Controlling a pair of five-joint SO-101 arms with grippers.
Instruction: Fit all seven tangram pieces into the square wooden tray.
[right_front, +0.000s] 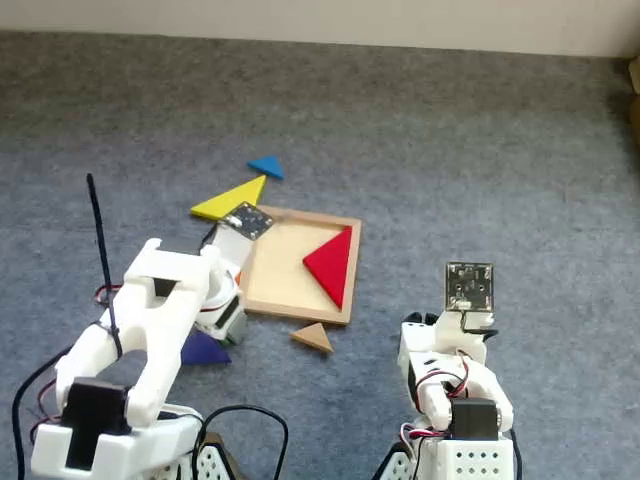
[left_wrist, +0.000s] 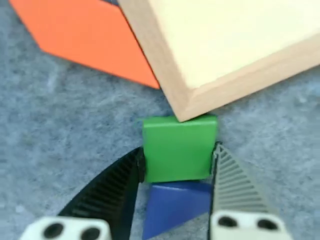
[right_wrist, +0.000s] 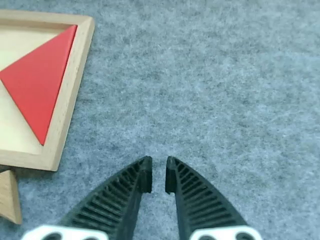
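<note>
Green square (left_wrist: 179, 148): it lies on the grey carpet (right_front: 480, 130) just outside one corner of the wooden tray (left_wrist: 235, 45) and touches that corner. I judge it has to be lifted over the rim, not pushed.
Left gripper (left_wrist: 178, 159): it is low at this same tray corner. Its two fingers press on opposite sides of the green square, so I read it as grasped.
Dark blue piece (left_wrist: 175, 210): it is just behind the green square, on the side away from the tray, between my fingers. It could be dragged along.
Orange piece (left_wrist: 85, 35): it rests against the tray's outer wall, next to that corner.
Red triangle (right_front: 332, 262): it is inside the tray with its long side along one rim, which I think leaves the floor free for the others.
Right gripper (right_wrist: 158, 175): it is over bare carpet beside the tray. The fingers are nearly together with nothing between them, parked out of the way, as I judge.
Yellow triangle (right_front: 232, 198): it is outside the tray's far rim.
Small blue triangle (right_front: 267, 166): it lies beyond the yellow one.
Wood-coloured triangle (right_front: 313, 337): it is just outside the near rim.
Progress: one piece of seven is in the tray.
</note>
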